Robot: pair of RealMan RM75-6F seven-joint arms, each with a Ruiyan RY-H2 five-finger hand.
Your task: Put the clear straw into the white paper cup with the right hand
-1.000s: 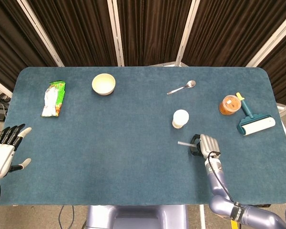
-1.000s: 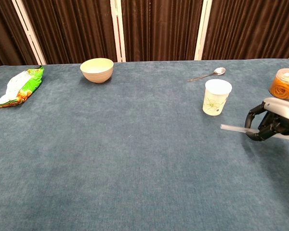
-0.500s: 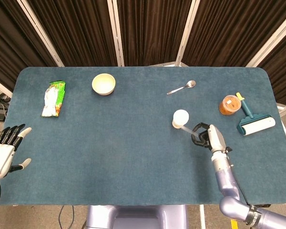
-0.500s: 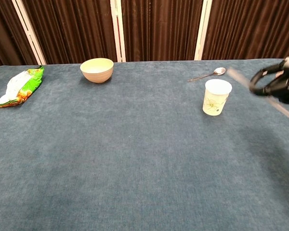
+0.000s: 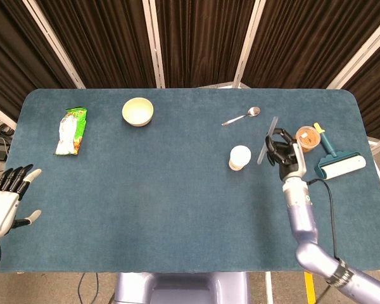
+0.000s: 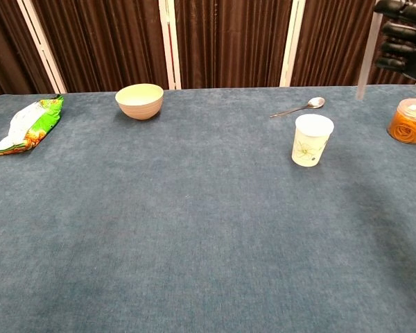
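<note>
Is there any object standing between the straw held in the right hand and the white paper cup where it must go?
Nothing visible does. The right hand holds the clear straw in the air, up and to the right of the white paper cup. The cup's mouth is open, and only bare table lies between them.

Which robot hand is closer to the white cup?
The right hand. It is raised just right of the white cup, holding the clear straw. The left hand is far off at the table's left edge.
</note>
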